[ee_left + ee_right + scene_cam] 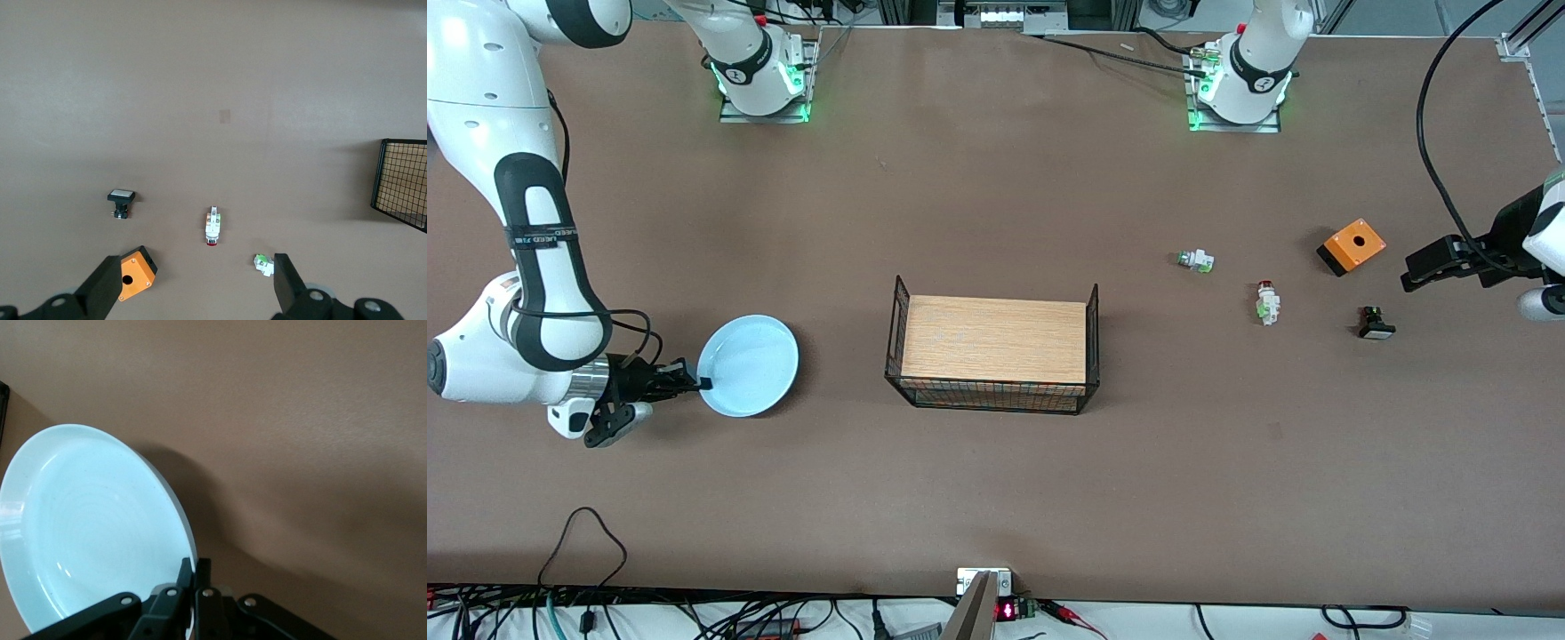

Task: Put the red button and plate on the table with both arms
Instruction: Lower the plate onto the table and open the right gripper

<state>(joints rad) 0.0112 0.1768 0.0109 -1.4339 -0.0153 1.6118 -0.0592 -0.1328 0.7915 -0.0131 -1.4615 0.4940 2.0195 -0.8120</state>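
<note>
The red button (1266, 302) lies on its side on the brown desk (996, 498), toward the left arm's end, with its dark red cap pointing away from the front camera. In the left wrist view it shows between the two spread fingers, well apart from both (213, 227). A like switch with a green cap (1195, 260) lies farther from the front camera and closer to the desk's middle. A black switch with a white cap (1375, 324) lies closer to the left arm's end, and an orange box (1352, 246) with a dark hole in its top sits farther from the camera than that black switch.

The left pincer (1409, 274) hangs in the air over the desk just past the orange box, its fingers (105, 292) set wide and holding nothing.

The plate (747, 365) is at the right arm's end of the desk, pale blue, tilted, its rim pinched by the right pincer (701, 384). The right wrist view shows the fingers (181, 581) closed tight on the plate's edge, the plate raised on that side with its shadow on the desk beneath.

Between the plate and the switches, at mid desk, stands a light wood board (994, 345) with black wire-mesh sides (896, 333).
</note>
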